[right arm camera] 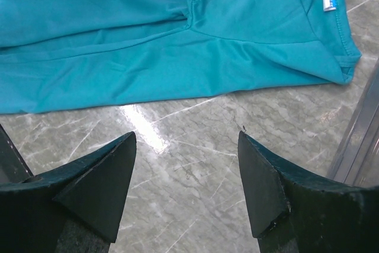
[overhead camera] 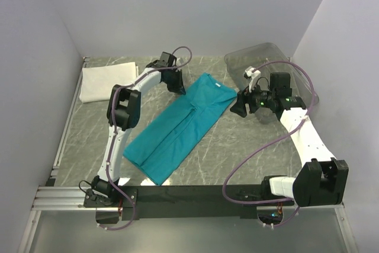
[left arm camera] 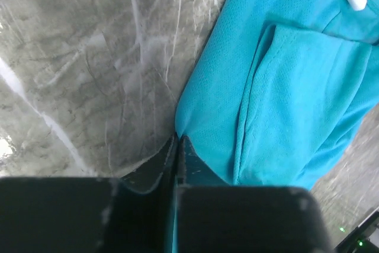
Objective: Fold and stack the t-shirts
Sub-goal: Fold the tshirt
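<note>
My left claw [left arm camera: 177, 144] pinches the left edge of the teal t-shirt [overhead camera: 183, 125], which lies mid-bench. My right claw [right arm camera: 186, 161] hangs wide beside the collar. I should grip the opposite edge before lifting.

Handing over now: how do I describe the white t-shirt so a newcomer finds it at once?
Look at the grey marble table and go to its far left corner. The white t-shirt lies there, folded flat. Unlike the teal t-shirt spread out mid-table, it is white and a compact rectangle.
</note>
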